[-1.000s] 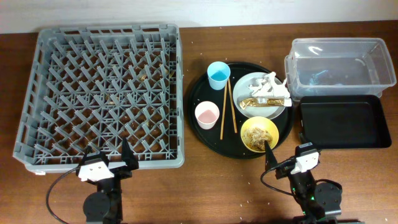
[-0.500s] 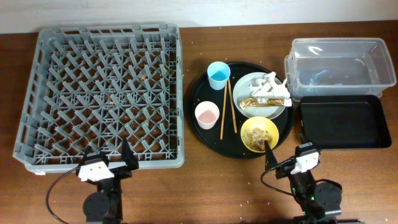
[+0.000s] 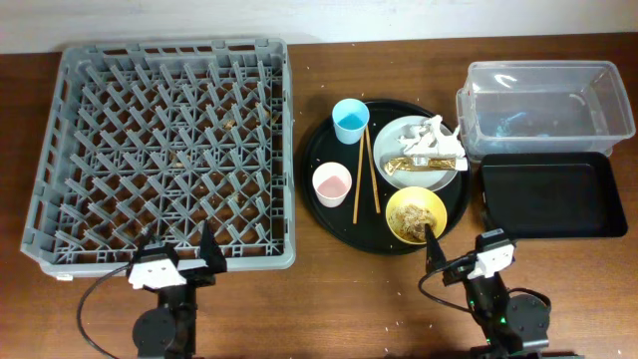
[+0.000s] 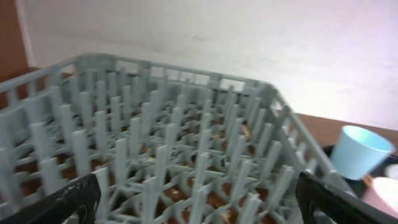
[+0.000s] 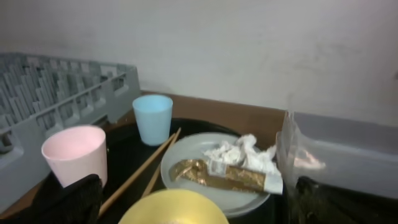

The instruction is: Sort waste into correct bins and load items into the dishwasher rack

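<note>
The grey dishwasher rack (image 3: 169, 150) fills the left of the table. My left gripper (image 3: 177, 261) is open and empty at its near edge; the rack's pegs (image 4: 168, 143) fill the left wrist view. On the round black tray (image 3: 387, 235) are a light-blue cup (image 3: 350, 121), a pinkish cup (image 3: 331, 183), two chopsticks (image 3: 365, 175), a white plate (image 3: 399, 142) with napkins (image 3: 434, 135) and a gold wrapper (image 3: 414, 165), and a yellow bowl (image 3: 416, 214) of food scraps. My right gripper (image 3: 461, 251) is open and empty just in front of the bowl (image 5: 174, 208).
A clear plastic tub (image 3: 543, 105) stands at the back right, with a shallow black rectangular tray (image 3: 546, 194) in front of it. The tub (image 5: 348, 149) is close on the right in the right wrist view. Crumbs lie on the brown table.
My left gripper has shifted very slightly to the right at the rack's near edge. The right gripper and all objects have not moved.
</note>
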Robot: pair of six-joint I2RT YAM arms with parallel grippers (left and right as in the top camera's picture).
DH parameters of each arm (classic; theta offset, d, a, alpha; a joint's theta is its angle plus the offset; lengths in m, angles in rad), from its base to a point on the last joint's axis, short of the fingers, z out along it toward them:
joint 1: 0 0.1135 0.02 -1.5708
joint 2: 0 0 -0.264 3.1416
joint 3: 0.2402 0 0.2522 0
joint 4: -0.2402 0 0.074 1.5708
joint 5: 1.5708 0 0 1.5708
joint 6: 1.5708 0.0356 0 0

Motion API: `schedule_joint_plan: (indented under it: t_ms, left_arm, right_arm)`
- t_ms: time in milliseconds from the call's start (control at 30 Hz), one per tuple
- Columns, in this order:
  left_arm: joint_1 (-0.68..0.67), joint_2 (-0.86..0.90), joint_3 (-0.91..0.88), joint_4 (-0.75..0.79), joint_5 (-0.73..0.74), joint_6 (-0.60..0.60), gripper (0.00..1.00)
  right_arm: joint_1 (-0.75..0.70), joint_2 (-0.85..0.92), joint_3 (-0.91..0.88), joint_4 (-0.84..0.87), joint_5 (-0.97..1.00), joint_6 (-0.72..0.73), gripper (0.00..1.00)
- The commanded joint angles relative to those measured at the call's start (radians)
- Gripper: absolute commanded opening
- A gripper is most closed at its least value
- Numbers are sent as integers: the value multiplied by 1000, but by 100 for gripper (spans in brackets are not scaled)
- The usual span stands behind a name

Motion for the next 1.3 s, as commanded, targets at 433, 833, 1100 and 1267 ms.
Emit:
schedule_joint_plan:
  t_ms: [433,833,1100,1267]
  left_arm:
    - [7,185,568,-143,85,21,99]
    - [7,790,1094,-623,89,39,99]
    - [7,983,1152,-703,89,39,99]
    - [7,1076,1152,-706,89,39,99]
  right_arm:
    - [7,439,712,-154,-14,-8,99]
    - [7,1407,1704,-1049,-92,-175,98]
    - [7,1703,1709,-1018,-120,44,83]
    - [38,1864,1706,-1064,210,688,73]
